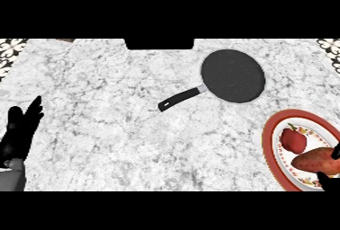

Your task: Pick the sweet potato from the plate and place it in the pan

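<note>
Head view looks steeply down on a white marbled counter. At the right edge sits a red-rimmed plate, cut off by the frame, with the sweet potato lying on its lower half and a red fruit just beside it, higher and to the left. The two look close enough to touch, though I cannot be sure. The right robot hand shows only as black fingertips at the frame's edge, one above the sweet potato's end and one below it. They seem to bracket it, but whether they are pressed onto it or merely near I cannot tell. The left robot hand rests at the left edge, fingers straight and spread upward, holding nothing.

The pan lies well apart from the plate, up and to the left, its handle pointing down-left. It holds nothing.

Risks, as I judge them: the sweet potato is long and tapered, so a grasp taken near one end could let it pivot or slide out during the lift. The red fruit is so near that closing fingers might nudge it off the plate. The plate itself may shift if pushed sideways. On the carry, a low path could clip the pan's rim and shove the pan along the smooth counter.

Patterned tile shows at both upper corners, and a dark block sits at the counter's far edge.
</note>
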{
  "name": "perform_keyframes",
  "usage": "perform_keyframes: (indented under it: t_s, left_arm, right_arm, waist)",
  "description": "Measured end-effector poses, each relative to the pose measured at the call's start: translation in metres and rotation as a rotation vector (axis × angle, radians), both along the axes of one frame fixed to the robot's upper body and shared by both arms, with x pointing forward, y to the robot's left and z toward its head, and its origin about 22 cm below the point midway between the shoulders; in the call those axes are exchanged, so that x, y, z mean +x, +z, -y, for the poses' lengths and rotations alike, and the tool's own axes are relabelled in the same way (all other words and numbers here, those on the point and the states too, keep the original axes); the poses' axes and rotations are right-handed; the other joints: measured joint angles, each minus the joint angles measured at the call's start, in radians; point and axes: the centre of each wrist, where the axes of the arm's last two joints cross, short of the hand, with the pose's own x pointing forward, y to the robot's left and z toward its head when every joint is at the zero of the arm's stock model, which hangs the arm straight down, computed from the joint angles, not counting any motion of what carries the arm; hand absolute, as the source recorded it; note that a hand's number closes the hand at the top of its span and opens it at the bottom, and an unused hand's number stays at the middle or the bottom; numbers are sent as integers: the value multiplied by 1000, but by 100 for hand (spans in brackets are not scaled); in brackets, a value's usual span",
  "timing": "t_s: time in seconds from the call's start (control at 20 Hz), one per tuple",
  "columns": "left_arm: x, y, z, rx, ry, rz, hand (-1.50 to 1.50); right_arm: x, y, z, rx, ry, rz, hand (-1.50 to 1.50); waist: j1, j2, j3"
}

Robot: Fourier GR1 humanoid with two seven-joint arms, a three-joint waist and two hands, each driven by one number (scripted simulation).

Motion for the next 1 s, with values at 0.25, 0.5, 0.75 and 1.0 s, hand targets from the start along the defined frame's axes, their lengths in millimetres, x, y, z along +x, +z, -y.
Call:
perform_keyframes:
  t_s: [0.25, 0.5, 0.75, 1.0]
  left_arm:
    - [8, 1, 4, -7, -4, 2, 0]
    - [8, 5, 8, -5, -12, 6, 0]
    - [5, 3, 15, -9, -23, 10, 0]
    - [12, 5, 11, -9, -29, 13, 0]
  right_arm:
    - [-1, 33, -24, -41, 59, 252, 150]
    - [14, 50, -42, -25, 85, 353, 150]
    - [54, 52, -56, 45, 80, 414, 150]
    - [107, 54, -60, 128, 65, 446, 150]
  waist:
    - [4, 3, 2]
    - [14, 6, 3]
    - [23, 8, 3]
    - [27, 10, 4]
